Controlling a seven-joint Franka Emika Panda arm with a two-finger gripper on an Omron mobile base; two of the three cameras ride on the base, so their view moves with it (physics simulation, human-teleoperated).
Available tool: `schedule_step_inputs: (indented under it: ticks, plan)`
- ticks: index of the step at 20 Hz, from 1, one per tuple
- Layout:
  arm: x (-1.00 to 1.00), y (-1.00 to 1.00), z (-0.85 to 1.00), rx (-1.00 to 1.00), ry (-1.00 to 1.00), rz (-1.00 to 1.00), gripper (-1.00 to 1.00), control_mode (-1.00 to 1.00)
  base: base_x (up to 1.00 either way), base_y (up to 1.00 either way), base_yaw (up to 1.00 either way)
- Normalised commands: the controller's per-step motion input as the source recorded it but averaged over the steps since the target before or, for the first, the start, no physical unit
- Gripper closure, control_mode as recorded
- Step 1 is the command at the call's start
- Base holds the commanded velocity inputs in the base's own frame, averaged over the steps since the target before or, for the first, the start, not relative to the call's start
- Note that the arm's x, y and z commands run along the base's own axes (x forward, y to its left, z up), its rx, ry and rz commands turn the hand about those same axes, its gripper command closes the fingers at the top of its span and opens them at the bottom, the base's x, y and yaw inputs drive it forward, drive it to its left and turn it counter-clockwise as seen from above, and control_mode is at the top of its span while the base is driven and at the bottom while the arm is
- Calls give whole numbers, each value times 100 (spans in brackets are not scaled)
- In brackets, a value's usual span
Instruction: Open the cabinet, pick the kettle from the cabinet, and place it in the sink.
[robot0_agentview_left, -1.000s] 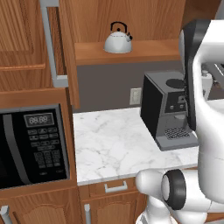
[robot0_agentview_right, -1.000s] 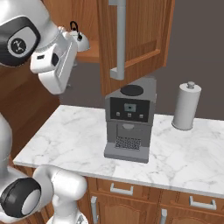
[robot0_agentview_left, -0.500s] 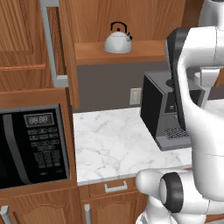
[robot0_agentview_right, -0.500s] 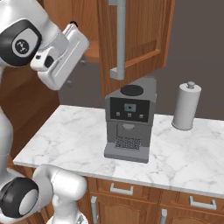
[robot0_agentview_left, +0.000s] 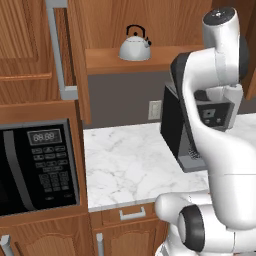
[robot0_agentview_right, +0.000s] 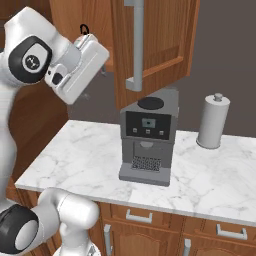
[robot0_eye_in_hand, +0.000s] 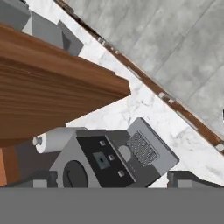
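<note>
The cabinet stands open, its left door (robot0_agentview_left: 75, 55) and grey bar handle (robot0_agentview_left: 60, 50) swung out in the left base view, and its right door (robot0_agentview_right: 155, 45) hanging over the counter in the right base view. On its shelf sits the small silver-white kettle (robot0_agentview_left: 135, 47). From the right, just its black handle (robot0_agentview_right: 85, 29) peeks over my white hand. My gripper (robot0_eye_in_hand: 116, 181) is open and holds nothing, its fingertips (robot0_eye_in_hand: 43, 179) wide apart. It is raised below and in front of the shelf, apart from the kettle. The sink is out of view.
A black coffee machine (robot0_agentview_right: 147, 140) stands on the white marble counter (robot0_agentview_right: 80, 155) under the open door, partly behind my arm in the left base view. A paper towel roll (robot0_agentview_right: 214, 122) stands to its right. A microwave (robot0_agentview_left: 35, 165) is built in at the left.
My arm has swung down and across in front of the coffee machine, carrying the hand a little closer to the cabinet shelf. The jaws stay open; the kettle has not moved.
</note>
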Motion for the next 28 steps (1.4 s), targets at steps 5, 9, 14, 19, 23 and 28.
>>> schedule_step_inputs:
  ticks: [5,9,14,19,23,28]
  plan:
    - [34,-6,-1,0,-13,-11,-100,-100,0,0,0]
    - [30,-5,0,0,-20,-5,-100,-100,0,0,0]
    - [28,-13,-4,-1,-13,-3,-100,-100,0,0,0]
    - [29,-21,-4,-5,0,-6,-100,-100,0,0,0]
    - [35,-11,-8,-7,-2,-4,-100,-100,0,0,0]
    - [32,-16,-7,-10,-2,-8,-100,-100,0,0,0]
